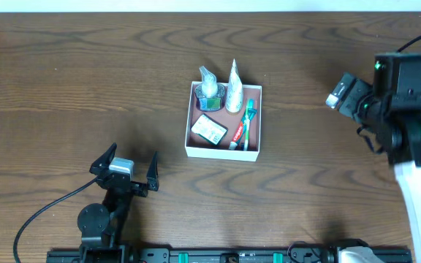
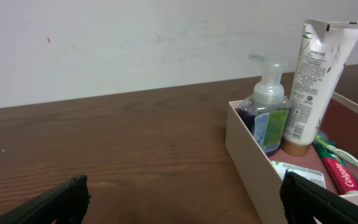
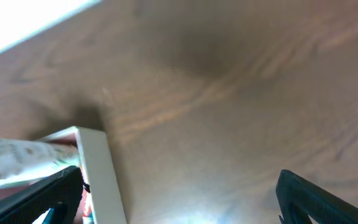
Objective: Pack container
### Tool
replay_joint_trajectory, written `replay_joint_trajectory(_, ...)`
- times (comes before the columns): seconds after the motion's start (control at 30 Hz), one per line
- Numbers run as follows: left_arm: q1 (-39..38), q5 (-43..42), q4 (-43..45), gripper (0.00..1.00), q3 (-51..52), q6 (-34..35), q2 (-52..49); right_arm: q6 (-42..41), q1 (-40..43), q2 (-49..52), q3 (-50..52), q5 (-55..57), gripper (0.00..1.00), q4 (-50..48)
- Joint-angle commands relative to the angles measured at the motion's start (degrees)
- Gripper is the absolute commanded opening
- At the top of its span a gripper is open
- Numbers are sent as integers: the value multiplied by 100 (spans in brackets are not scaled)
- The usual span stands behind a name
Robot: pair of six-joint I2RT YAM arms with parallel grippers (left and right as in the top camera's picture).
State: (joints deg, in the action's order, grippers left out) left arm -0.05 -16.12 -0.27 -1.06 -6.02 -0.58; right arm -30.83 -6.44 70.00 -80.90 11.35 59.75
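The container (image 1: 223,152) sits in the middle of the brown table (image 1: 64,80). It is a square box, white outside and red-brown inside. There are things in it. A pump bottle (image 1: 209,89) and a white tube (image 1: 233,91) stand side by side at the far wall. A small green and white packet (image 1: 209,129) lies flat near the front left corner. A green toothbrush (image 1: 249,117) and a red toothpaste (image 1: 237,134) lie next to each other along the right wall.

The left gripper (image 1: 133,151) is near the front edge of the table, to the left of the box and not touching it. Its two fingers are spread wide apart and hold nothing. The right gripper (image 3: 179,202) is off to the right of the box, well apart from it. Its fingers are wide apart too, with nothing between them.
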Motion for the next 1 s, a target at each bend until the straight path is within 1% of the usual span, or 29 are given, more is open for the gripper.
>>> replay_joint_trajectory(0.0,20,-15,-245,98,83,7,35,20,-234,-474,166,614,99,-313)
replay_joint_trajectory(0.13,20,-15,-245,98,83,7,35,76,-238,-1062,721,507,99,-1191)
replay_joint_trajectory(0.33,20,-15,-245,98,83,7,35,826,-151,-2118,2184,28,99,-2933)
replay_joint_trajectory(0.53,20,-15,-245,98,83,7,35,885,-138,-3213,3681,-31,99,-4164)
replay_joint_trajectory(0.77,20,-15,-245,98,83,7,35,881,7,-4618,5477,-136,99,-5880)
replay_joint_trajectory(0.87,20,-15,-245,98,83,7,35,881,28,-5176,6059,-136,99,-6332)
replay_joint_trajectory(0.97,20,-15,-245,98,83,7,35,881,87,-5643,6548,-173,99,-6568)
